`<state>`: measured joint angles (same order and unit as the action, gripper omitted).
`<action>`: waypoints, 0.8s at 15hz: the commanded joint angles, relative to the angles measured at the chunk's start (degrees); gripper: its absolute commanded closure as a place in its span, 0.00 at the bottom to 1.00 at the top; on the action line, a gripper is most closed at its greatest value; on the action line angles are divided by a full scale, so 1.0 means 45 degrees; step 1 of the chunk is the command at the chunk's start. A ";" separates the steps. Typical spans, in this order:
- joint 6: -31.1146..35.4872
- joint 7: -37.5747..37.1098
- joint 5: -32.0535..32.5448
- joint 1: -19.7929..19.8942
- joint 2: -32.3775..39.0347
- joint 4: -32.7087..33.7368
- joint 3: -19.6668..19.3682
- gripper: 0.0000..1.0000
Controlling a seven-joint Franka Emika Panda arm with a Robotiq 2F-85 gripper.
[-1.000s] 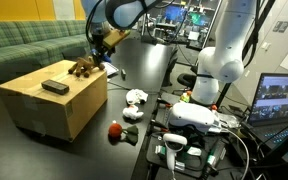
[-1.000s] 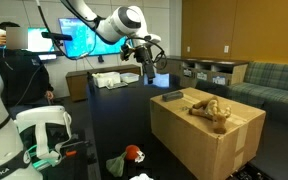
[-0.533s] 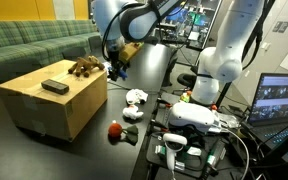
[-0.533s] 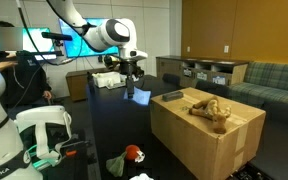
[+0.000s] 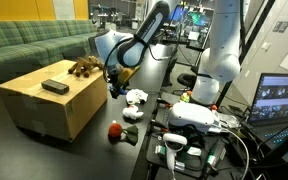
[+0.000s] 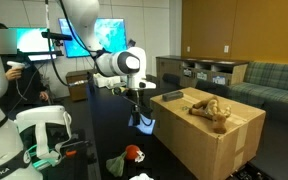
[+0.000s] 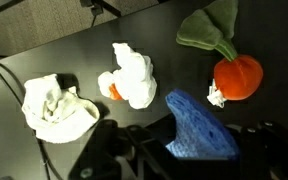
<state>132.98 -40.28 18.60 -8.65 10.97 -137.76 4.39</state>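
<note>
My gripper [image 7: 196,158] is shut on a blue sponge-like piece [image 7: 197,128] and holds it low over the dark table, beside the cardboard box [image 5: 54,100]. It shows in both exterior views, the gripper [image 5: 112,88] and the blue piece [image 6: 144,124] hanging under it. Below it in the wrist view lie a white plush toy with an orange patch [image 7: 130,76], a white crumpled cloth [image 7: 56,106] and a red-orange plush with a green leaf [image 7: 234,72].
On the box lie a brown plush animal [image 5: 83,67] and a dark flat block [image 5: 55,87]. A green sofa [image 5: 29,45] stands behind. The white base of my own arm [image 5: 219,60], a laptop [image 5: 280,100] and equipment crowd the side. A person stands at the edge [image 6: 14,70].
The arm has swung down from above the box's far corner to low beside the box, carrying the blue piece toward the toys on the table.
</note>
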 commanded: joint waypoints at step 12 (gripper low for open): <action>0.1623 0.2389 -0.0506 0.0448 0.4295 0.3190 -0.2271 0.63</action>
<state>139.30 -32.16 18.34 -6.61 28.14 -125.75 -4.95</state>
